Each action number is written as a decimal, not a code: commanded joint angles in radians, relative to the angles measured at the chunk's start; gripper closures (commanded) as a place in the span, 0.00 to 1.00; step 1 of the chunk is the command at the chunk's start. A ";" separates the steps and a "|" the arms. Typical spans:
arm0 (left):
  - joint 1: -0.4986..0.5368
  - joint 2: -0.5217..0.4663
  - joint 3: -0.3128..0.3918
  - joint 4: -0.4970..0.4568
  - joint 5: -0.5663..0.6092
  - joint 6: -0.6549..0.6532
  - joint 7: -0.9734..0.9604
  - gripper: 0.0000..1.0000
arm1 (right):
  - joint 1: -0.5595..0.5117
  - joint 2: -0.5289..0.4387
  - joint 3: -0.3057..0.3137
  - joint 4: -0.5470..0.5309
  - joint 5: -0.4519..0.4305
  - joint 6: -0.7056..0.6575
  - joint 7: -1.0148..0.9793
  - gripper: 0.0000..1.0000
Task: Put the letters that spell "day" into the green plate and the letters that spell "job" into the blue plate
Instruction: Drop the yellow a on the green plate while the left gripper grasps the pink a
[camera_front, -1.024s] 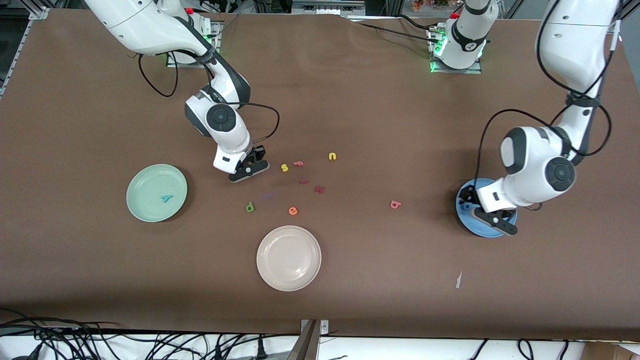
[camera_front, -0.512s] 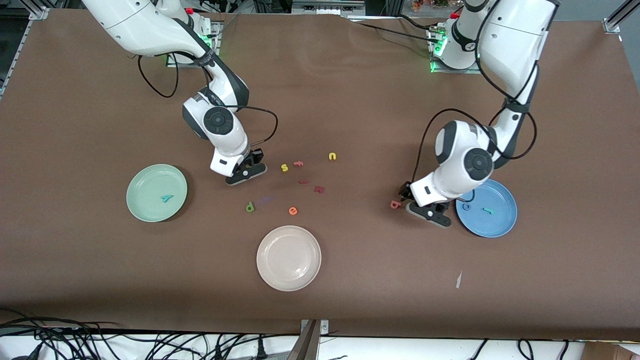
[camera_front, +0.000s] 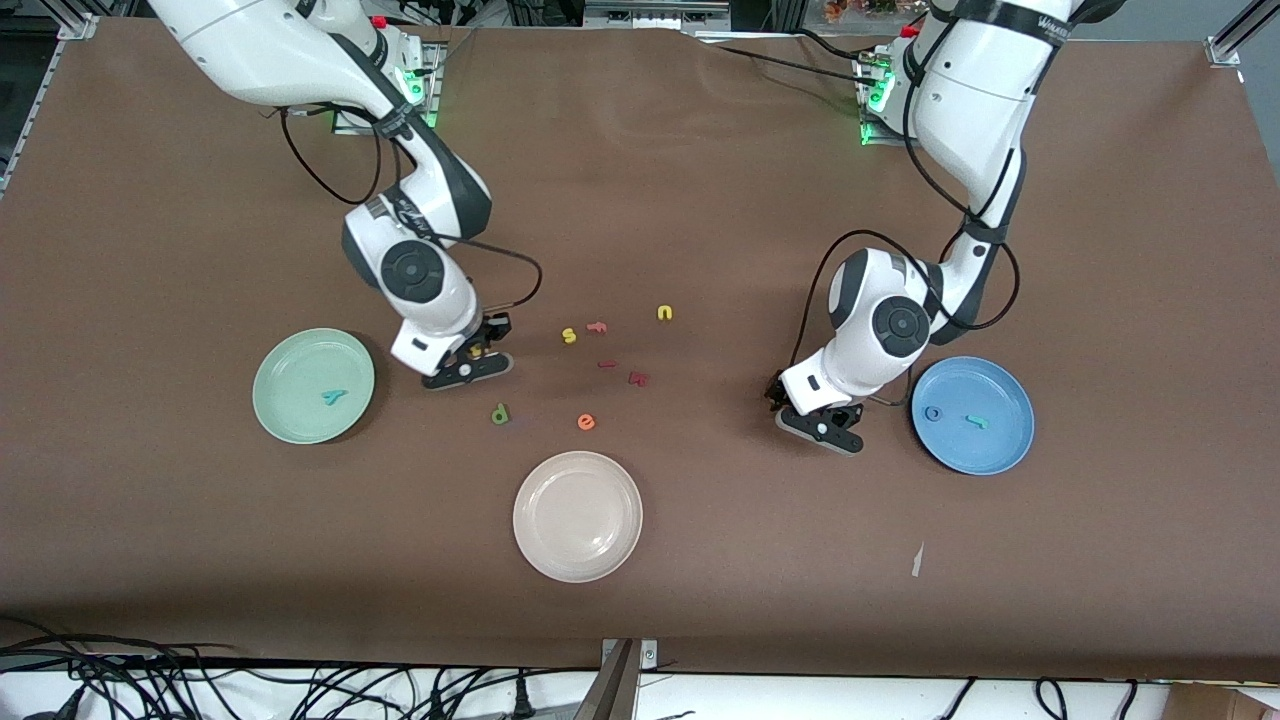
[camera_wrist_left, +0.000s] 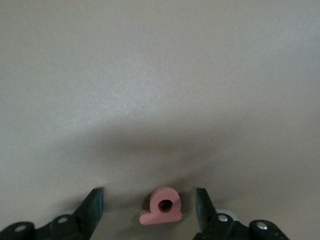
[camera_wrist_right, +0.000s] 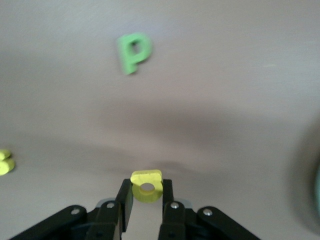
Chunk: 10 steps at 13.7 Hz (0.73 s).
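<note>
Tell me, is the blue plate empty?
No. The blue plate holds two letters: a blue ring "o" and a teal "j".

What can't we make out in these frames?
- Salmon "b": hidden under the left gripper in the front view; only the left wrist view shows it, between open fingers.
- Yellow "a": barely visible in the front view inside the shut right gripper.
- Two dark red letters: too small to read in the front view.

Front cam sits high, looking down at the whole brown surface (camera_front: 700, 200) toward the robot bases. Both wrist cams hang close over it, covering small patches of that same surface.
</note>
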 joint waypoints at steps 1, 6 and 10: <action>-0.016 0.017 0.018 0.021 -0.018 -0.001 -0.005 0.17 | -0.098 0.006 0.004 0.079 0.023 -0.120 -0.034 0.94; -0.017 0.019 0.020 0.019 -0.016 -0.001 -0.002 0.33 | -0.227 0.041 0.001 0.125 0.016 -0.125 -0.100 0.94; -0.016 0.022 0.025 0.021 0.011 -0.001 0.000 0.36 | -0.285 0.084 -0.006 0.162 0.010 -0.125 -0.146 0.79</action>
